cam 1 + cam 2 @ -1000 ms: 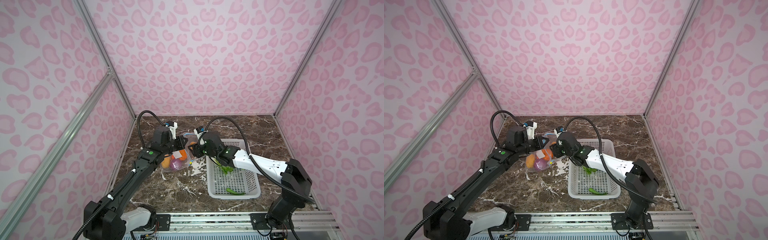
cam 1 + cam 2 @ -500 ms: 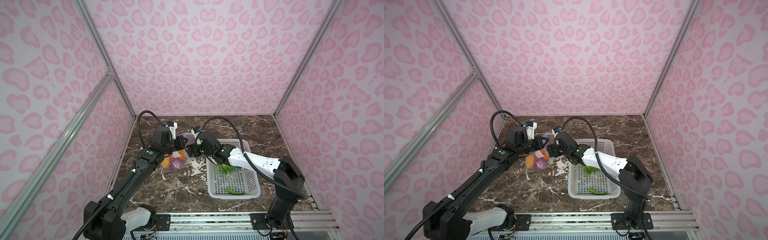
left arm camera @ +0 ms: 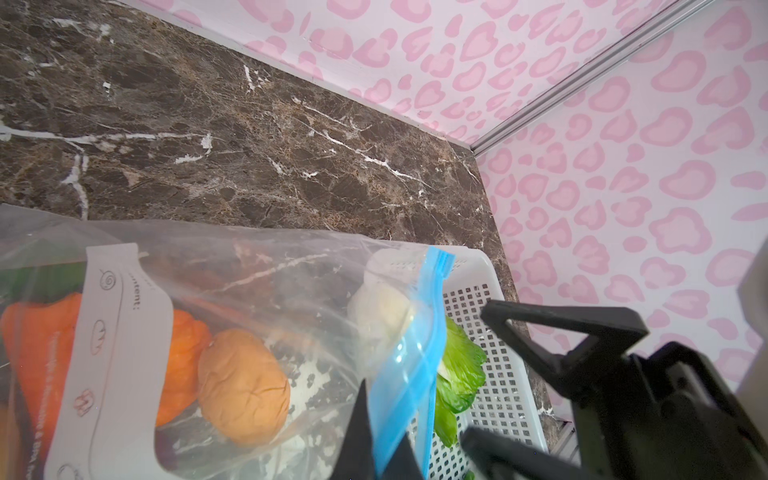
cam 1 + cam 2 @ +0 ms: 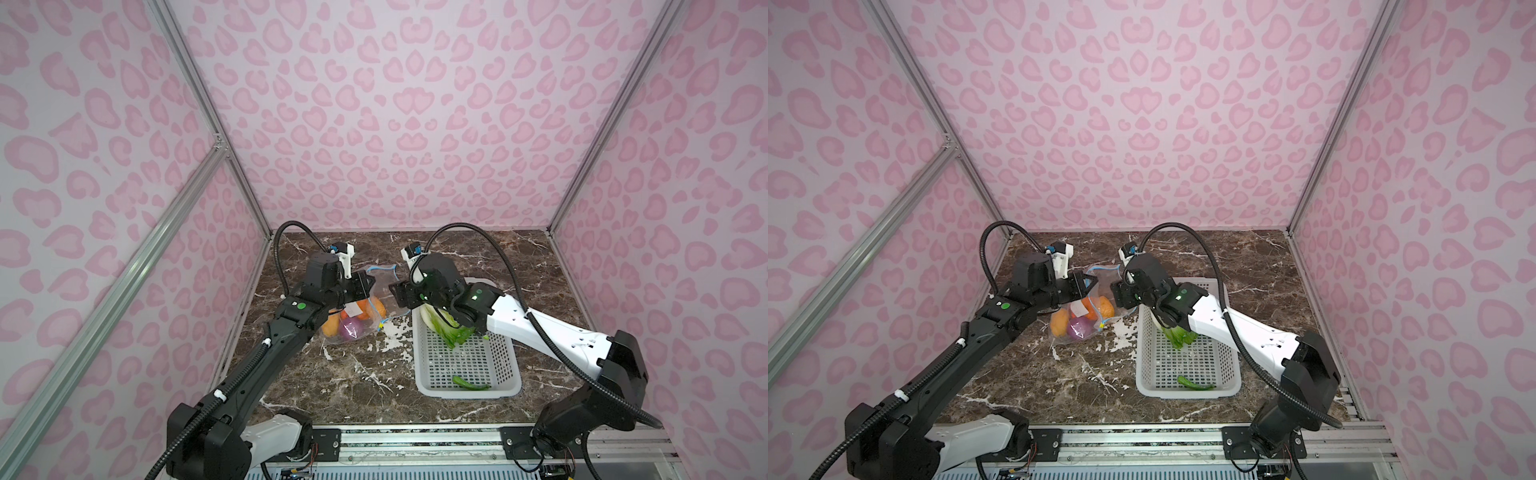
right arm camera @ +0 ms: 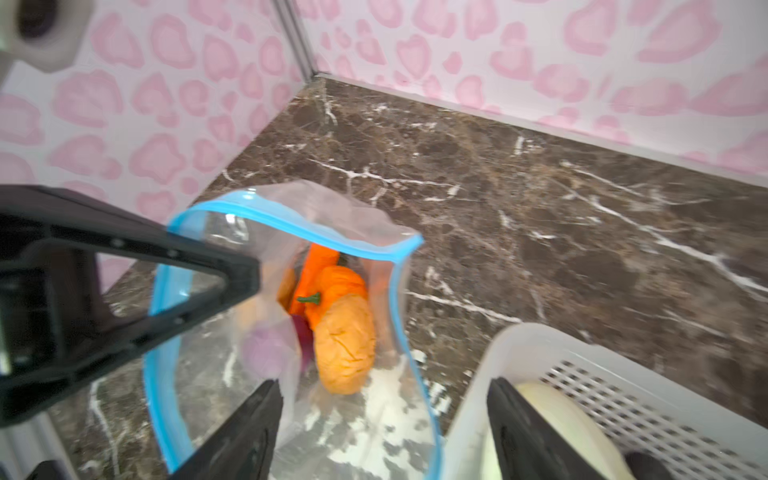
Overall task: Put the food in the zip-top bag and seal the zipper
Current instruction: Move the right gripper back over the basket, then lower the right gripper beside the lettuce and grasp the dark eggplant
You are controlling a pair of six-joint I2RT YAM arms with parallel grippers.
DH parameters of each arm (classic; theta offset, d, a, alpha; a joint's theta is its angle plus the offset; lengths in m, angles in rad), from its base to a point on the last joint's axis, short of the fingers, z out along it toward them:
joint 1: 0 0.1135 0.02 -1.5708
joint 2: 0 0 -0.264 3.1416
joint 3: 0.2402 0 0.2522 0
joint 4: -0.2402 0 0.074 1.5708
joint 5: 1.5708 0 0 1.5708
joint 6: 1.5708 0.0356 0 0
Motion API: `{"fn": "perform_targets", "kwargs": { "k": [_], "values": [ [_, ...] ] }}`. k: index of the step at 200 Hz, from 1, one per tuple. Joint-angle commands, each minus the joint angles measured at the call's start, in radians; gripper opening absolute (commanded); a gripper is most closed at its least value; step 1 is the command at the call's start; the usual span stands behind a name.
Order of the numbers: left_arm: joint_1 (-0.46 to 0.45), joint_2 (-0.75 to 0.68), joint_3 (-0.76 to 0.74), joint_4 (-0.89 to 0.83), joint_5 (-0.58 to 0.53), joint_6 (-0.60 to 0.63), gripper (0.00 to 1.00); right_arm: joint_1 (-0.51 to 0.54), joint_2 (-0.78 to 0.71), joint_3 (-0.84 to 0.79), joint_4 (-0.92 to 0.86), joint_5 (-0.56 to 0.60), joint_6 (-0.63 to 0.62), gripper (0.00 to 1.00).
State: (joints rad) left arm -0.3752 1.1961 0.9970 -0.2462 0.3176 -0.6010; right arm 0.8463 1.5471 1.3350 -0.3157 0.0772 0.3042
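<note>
The clear zip-top bag (image 4: 360, 309) (image 4: 1084, 318) hangs by its rim, its bottom resting on the marble. My left gripper (image 3: 386, 440) (image 4: 365, 286) is shut on the blue zipper (image 3: 415, 353) strip. The bag's mouth (image 5: 291, 216) gapes open. Inside lie a potato (image 5: 345, 345), a purple onion (image 5: 270, 345), an orange fruit (image 5: 336, 282) and a carrot (image 3: 37, 345). My right gripper (image 5: 384, 384) (image 4: 395, 293) is open and empty at the bag's mouth, beside the basket. The cabbage (image 4: 444, 328) (image 3: 457, 374) and a green piece (image 4: 469, 384) lie in the basket.
The white perforated basket (image 4: 469, 392) (image 5: 623, 374) stands right of the bag, with a strip of marble between them. Pink patterned walls close in the marble table (image 4: 357, 386) on three sides. A metal rail (image 4: 415, 432) runs along the front edge.
The right gripper's jaws have widened at the bag's mouth and its arm has shifted a little toward the basket. The left gripper has kept its hold on the zipper strip.
</note>
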Motion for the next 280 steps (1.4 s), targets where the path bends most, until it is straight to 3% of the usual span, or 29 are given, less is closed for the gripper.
{"fn": "perform_targets", "kwargs": {
  "k": [1, 22, 58, 120, 186, 248, 280],
  "values": [
    [0.001, -0.005, 0.01, 0.01, -0.002, 0.004, 0.02, -0.053, -0.044, -0.03, -0.172, 0.122, -0.044, 0.69],
    [0.0, -0.003, 0.008, 0.012, -0.004, 0.002, 0.02, -0.135, -0.092, -0.079, -0.224, 0.108, -0.061, 0.51],
    [0.0, -0.001, 0.006, 0.017, -0.003, 0.003, 0.02, -0.259, -0.078, -0.108, -0.329, 0.08, -0.157, 0.37],
    [0.001, -0.013, 0.004, 0.022, 0.004, 0.001, 0.02, -0.407, 0.113, -0.04, -0.463, 0.072, -0.203, 0.3],
    [0.001, -0.006, 0.002, 0.022, -0.002, 0.002, 0.02, -0.422, 0.196, -0.052, -0.427, -0.042, -0.241, 0.37],
    [0.0, 0.022, 0.001, 0.022, -0.002, -0.002, 0.02, -0.388, 0.155, -0.148, -0.37, -0.13, -0.251, 0.5],
    [0.0, 0.031, 0.0, 0.021, -0.003, -0.004, 0.02, -0.385, 0.133, -0.174, -0.339, -0.174, -0.259, 0.69]
  ]
}}
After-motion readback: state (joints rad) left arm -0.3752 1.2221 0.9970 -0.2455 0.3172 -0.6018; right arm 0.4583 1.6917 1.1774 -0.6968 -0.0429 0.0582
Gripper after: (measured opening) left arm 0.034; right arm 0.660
